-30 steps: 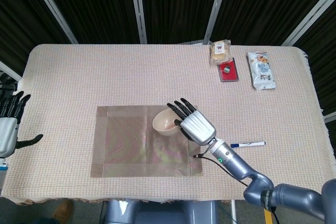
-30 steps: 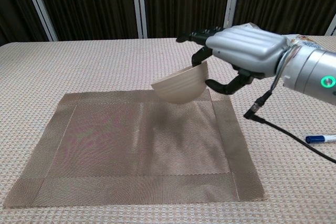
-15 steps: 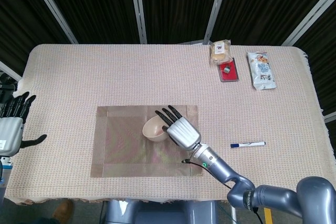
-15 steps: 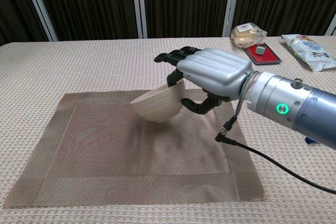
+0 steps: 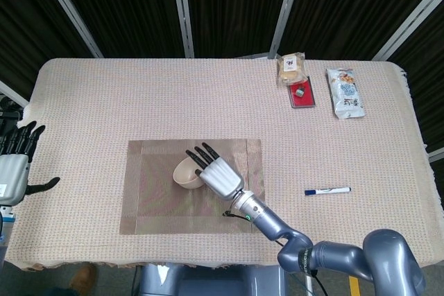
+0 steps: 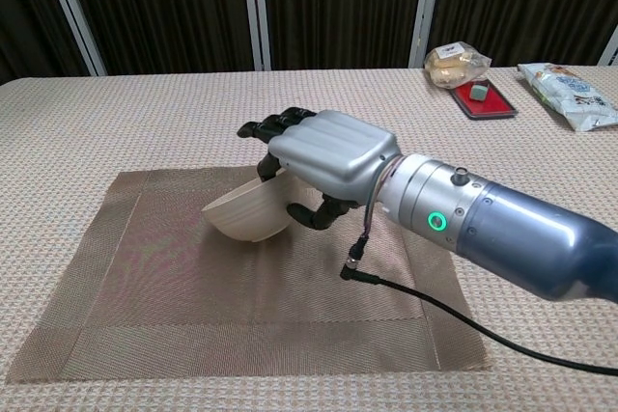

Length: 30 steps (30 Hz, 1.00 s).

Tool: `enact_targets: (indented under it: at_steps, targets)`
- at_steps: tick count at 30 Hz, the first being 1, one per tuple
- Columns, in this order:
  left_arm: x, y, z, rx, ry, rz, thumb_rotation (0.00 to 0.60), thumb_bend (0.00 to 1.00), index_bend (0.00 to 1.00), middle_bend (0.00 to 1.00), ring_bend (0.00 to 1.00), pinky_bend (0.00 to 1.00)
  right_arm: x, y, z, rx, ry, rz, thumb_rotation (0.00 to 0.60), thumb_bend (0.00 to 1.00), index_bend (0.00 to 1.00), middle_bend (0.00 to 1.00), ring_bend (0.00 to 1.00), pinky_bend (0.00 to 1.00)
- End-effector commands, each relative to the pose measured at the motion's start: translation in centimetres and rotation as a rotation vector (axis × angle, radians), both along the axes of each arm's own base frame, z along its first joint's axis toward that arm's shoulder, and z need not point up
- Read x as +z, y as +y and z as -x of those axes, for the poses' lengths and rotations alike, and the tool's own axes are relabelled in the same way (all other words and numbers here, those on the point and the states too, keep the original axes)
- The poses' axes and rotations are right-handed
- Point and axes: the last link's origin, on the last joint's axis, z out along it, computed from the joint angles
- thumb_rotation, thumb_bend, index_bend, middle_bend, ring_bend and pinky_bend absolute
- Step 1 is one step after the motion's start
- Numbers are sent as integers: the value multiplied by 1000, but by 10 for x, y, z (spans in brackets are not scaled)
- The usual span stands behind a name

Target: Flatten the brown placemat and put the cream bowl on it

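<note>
Beige woven cloth covers the table [image 5: 139, 95], with the brown placemat [image 5: 149, 192] lying flat under the right hand [image 5: 218, 173]. That hand grips the cream bowl [image 6: 246, 214] by its rim, tilted, above the mat's middle, open mat on every side. Over the table's left edge, the left hand [image 5: 15, 161] hangs with fingers spread, holding nothing.

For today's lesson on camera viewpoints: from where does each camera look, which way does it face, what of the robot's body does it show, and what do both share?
Head view: high above the table's near edge, facing steeply down; shows the whole table, right hand and arm, left hand at the left edge.
Chest view: low at the near edge, facing across the table toward dark curtains; shows only the right hand and forearm.
Shared: right hand holding the cream bowl over the brown placemat; snack packets far right.
</note>
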Motion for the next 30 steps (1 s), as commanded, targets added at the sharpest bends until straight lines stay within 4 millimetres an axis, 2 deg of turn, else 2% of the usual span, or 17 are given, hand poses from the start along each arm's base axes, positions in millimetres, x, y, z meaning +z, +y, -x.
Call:
enact_targets:
  at_steps: [1,2,3,4,6,14,20,21,23,26,30]
  targets:
    - [0,0,0,1,-1,0,600,0,0,0,0,0,-1,2,0,1,1,-6,600,252,440,0,0,0]
    - [0,0,0,0,-1,0,600,0,0,0,0,0,0,3,1,1,2,-6,600,171,191,0,0,0]
    - [0,0,0,0,-2,1,600,0,0,0,0,0,1,3,2,2,7,-3,600,119,61,0,0,0]
    - [0,0,1,1,-1,4,600,0,0,0,0,0,3,4,5,2,16,2,600,51,0,0,0,0]
    - [-1,0,1,1,0,8,600,0,0,0,0,0,7,6,9,-2,27,4,600,0,0,0,0,0]
    - [-5,-2,-3,-7,4,21,600,0,0,0,0,0,41,16,34,3,64,15,600,0,8,0,0,0]
    - [-8,-4,-2,-7,17,25,600,0,0,0,0,0,106,26,70,104,116,119,600,0,18,0,0,0]
    - [-8,-4,-2,-8,19,24,600,0,0,0,0,0,112,27,74,110,120,129,600,0,19,0,0,0]
    - [-8,-5,-2,-13,31,16,600,0,0,0,0,0,143,28,96,116,145,210,600,0,15,0,0,0]
    - [-8,-9,-2,-21,54,0,600,0,0,0,0,0,175,35,121,49,97,272,600,0,1,0,0,0]
    - [-9,-16,-2,-43,112,-52,600,0,0,0,0,0,214,50,155,-164,-72,313,600,0,0,0,0,0]
